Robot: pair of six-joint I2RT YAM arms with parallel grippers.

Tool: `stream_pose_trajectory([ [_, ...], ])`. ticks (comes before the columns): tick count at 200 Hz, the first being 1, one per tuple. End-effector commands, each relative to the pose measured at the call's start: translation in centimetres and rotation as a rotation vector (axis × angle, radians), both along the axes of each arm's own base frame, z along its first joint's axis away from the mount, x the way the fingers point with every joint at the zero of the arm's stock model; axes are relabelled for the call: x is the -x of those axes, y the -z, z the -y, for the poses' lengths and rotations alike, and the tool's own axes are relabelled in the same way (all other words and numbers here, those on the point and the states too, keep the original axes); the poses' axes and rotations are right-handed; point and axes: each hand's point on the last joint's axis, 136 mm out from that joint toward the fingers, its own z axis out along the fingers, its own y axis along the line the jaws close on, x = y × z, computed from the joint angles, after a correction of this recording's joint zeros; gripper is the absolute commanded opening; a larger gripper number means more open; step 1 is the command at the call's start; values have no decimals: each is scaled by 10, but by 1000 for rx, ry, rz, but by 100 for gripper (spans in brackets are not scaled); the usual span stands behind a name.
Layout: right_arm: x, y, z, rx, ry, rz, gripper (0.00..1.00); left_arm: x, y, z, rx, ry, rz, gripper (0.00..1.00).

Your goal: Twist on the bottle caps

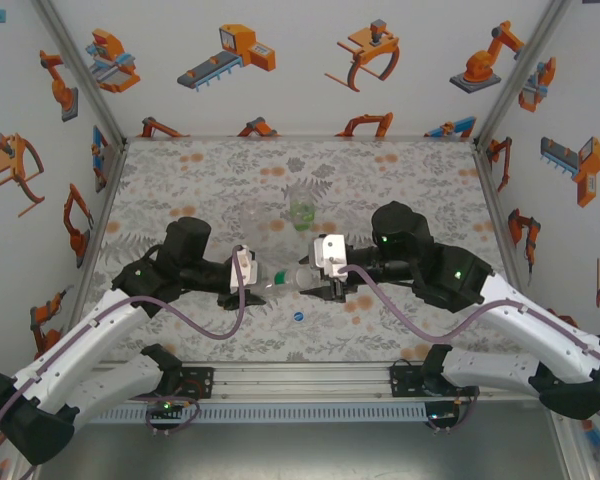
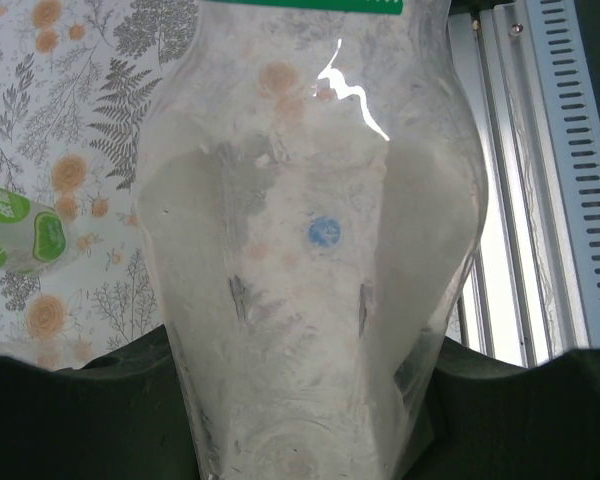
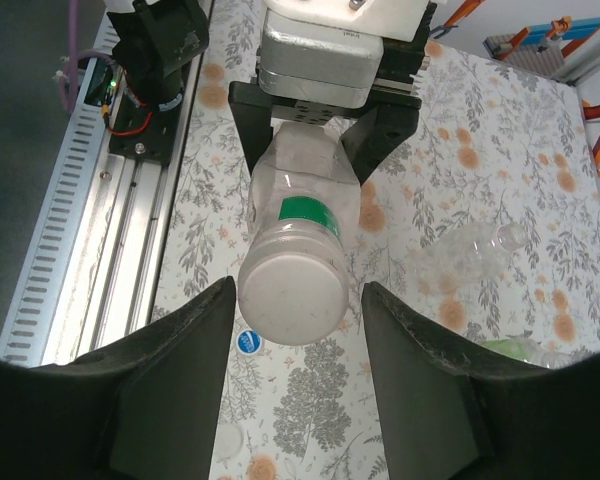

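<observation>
As the left gripper pinches the bottle level, the right gripper straddles its white cap, jaws apart.

White-shelled left arm and right arm, black-jointed with green lights, carry purple cables to the black left gripper and right gripper.
</observation>
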Motion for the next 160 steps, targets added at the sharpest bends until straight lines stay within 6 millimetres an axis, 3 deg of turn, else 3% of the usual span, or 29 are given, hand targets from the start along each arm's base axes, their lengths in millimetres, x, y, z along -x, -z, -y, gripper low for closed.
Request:
stream_pose_trajectory([
  [1, 3, -19, -1, -52, -17, 27, 51, 6, -15, 2, 34, 42, 26, 0],
  [95, 3, -18, -4, -54, -21, 14, 47, 6, -16, 2, 38, 43, 28, 0],
  [131, -2, -18, -4, -58, 14, 0, 30, 5, -17, 2, 34, 34, 34, 0],
  [160, -19, -18, -4, -77, 127, -41, 4, -4, -16, 0, 20, -15, 61, 0],
])
